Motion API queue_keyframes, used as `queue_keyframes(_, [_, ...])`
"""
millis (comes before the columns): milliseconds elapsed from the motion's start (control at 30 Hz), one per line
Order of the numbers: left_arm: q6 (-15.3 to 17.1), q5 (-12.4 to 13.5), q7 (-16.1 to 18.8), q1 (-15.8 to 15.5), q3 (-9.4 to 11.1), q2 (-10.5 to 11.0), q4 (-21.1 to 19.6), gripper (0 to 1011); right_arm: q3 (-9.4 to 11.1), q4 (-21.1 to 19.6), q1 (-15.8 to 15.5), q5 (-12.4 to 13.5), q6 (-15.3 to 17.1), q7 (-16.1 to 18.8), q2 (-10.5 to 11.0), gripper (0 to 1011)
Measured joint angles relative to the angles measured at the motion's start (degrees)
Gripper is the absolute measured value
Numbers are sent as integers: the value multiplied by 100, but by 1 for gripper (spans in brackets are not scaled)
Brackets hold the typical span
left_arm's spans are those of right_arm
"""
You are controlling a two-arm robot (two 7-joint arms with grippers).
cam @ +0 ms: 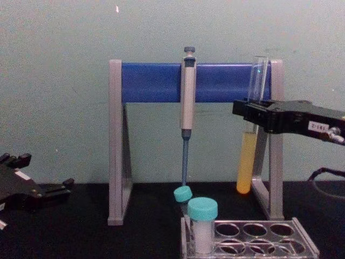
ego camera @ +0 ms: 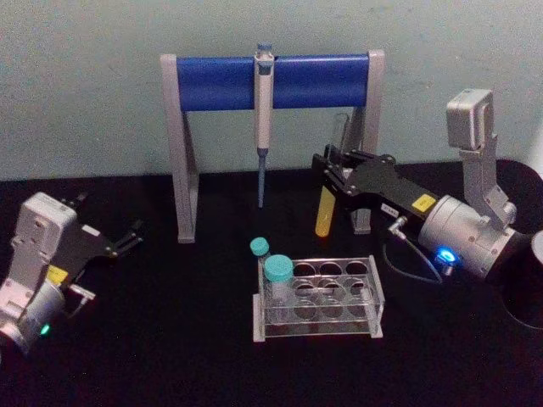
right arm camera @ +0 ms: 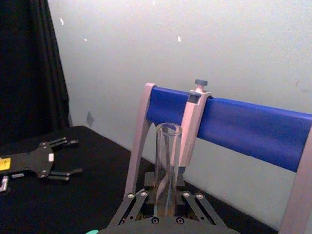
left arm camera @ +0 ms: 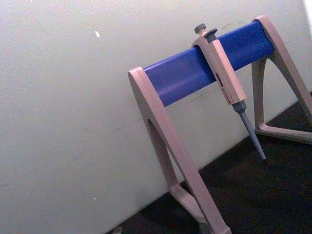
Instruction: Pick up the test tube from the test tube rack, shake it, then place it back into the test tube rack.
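- Right claw [ego camera: 329, 172] grips the test tube [cam: 245, 162] and hides its midsection. The tube is upright, clear of the worktop [ego camera: 170, 348], behind the test tube rack [ego camera: 375, 298].
- Pipette stand [ego camera: 221, 82] is close behind the tube.
- Left claw [ego camera: 129, 237] is spread and empty, at far left.

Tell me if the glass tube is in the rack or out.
Out: the right gripper holds the tube upright in the air, behind the rack.
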Motion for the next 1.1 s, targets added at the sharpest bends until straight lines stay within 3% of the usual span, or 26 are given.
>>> queue_keyframes(200, [0,0,0,0,0,0,0,1010,-31,-167,-79,7,74,10,92,233])
queue_keyframes(567, [0,0,0,0,0,0,0,1009,-44,-690,-498,0,224,-91,384,233])
queue_keyframes(1100, [0,0,0,0,0,0,0,1010,-69,-443,-497,-126,131,-139,297,232])
